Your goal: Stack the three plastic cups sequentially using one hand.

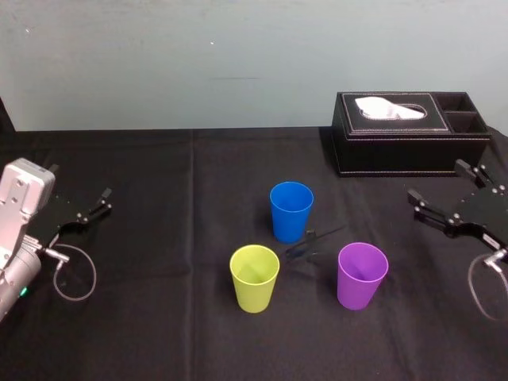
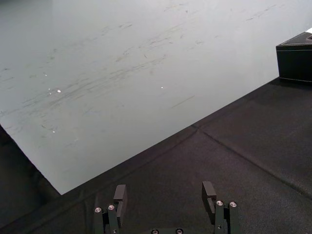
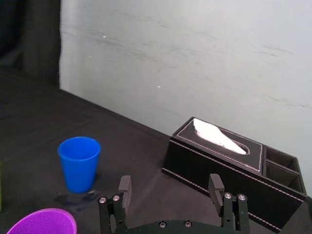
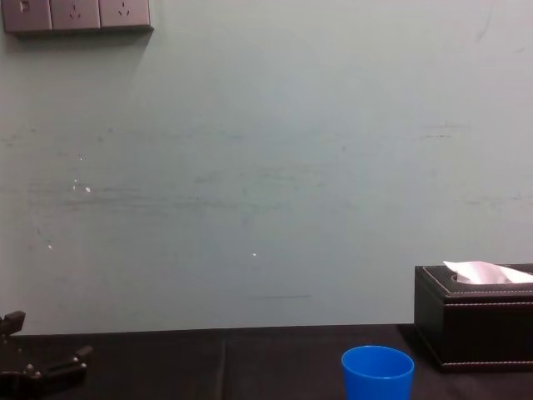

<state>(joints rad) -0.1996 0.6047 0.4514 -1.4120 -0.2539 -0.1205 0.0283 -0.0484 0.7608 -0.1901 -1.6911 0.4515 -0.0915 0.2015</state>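
Judged as not yet begun: no cup nested in another. Standing upright and apart on the black cloth-covered surface (image 1: pixel 159 333): bright blue tapered plastic cup (image 1: pixel 291 210) at the back, yellow-green plastic cup (image 1: pixel 254 278) front left, purple plastic cup (image 1: pixel 362 275) front right. Black left gripper (image 1: pixel 105 202) parked well off to the left, fingers spread, holding nothing. Black right gripper (image 1: pixel 435 179) right of the purple cup, in front of the black leather tissue box (image 1: pixel 409 135), fingers wide apart, likewise empty. Left to do: both stacking moves.
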